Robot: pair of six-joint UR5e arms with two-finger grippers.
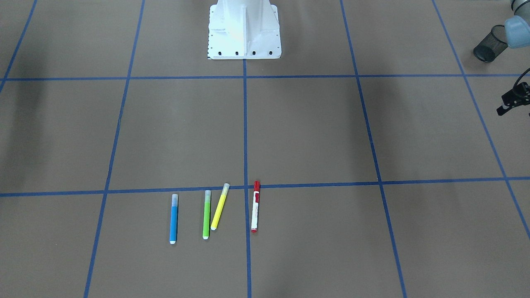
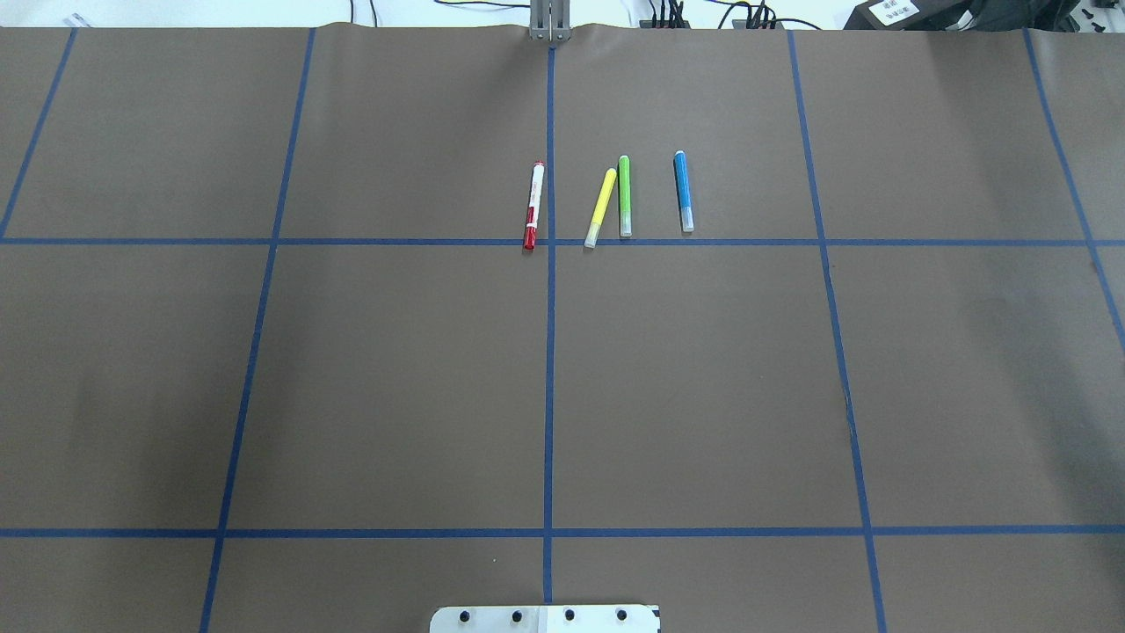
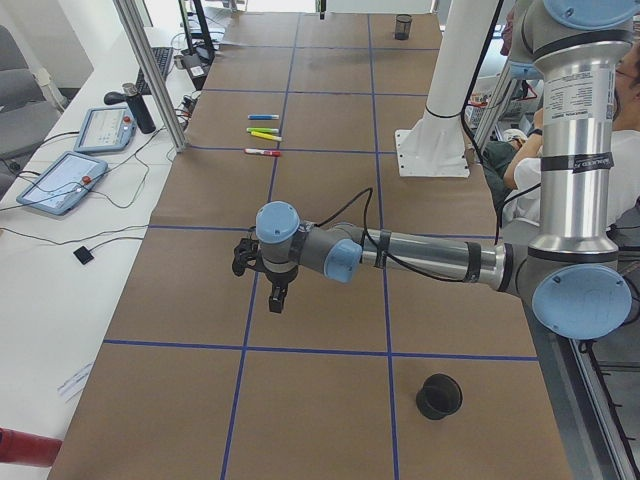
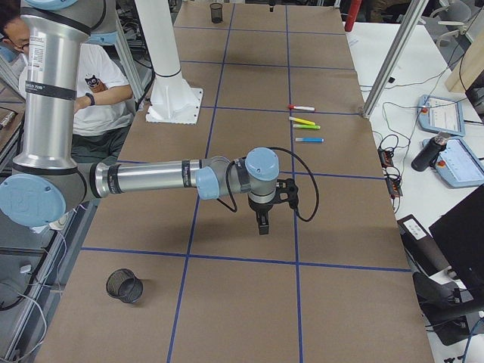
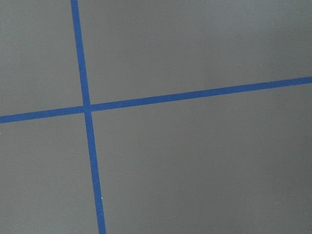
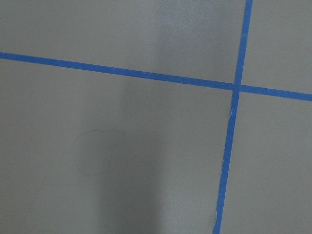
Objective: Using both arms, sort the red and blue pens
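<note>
The left fingers (image 3: 277, 295) point straight down and hang over the table (image 2: 395, 387), just beside a blue tape line, at the end of the outstretched left arm (image 3: 420, 258). They hold nothing that shows, and they are spread wide. The right fingers (image 4: 262, 224) hang the same way from the right arm (image 4: 151, 179) over the table's other half. They appear only in the side view, and are spread wide too. Both wrist views show bare brown paper and crossing tape.

The pens lie well apart from both sets of fingers, in a row near the table's middle, on the side away from the white pedestal (image 1: 244, 31). The red pen (image 2: 533, 205) is closest to the left fingers. Its white barrel is just beside the centre tape line and its red cap lies on the cross line. Next comes the yellow marker (image 2: 601, 207), leaning towards the green marker (image 2: 625, 195) just beside it. The blue pen (image 2: 683, 191) is last in the row, closest to the right fingers and set apart from the green.

A black mesh cup (image 3: 438, 396) stands near the left fingers, between them and that end of the table, its mouth showing only its dark inside. A second mesh cup (image 4: 125, 285) sits likewise beyond the right fingers, with only mesh visible in it.
</note>
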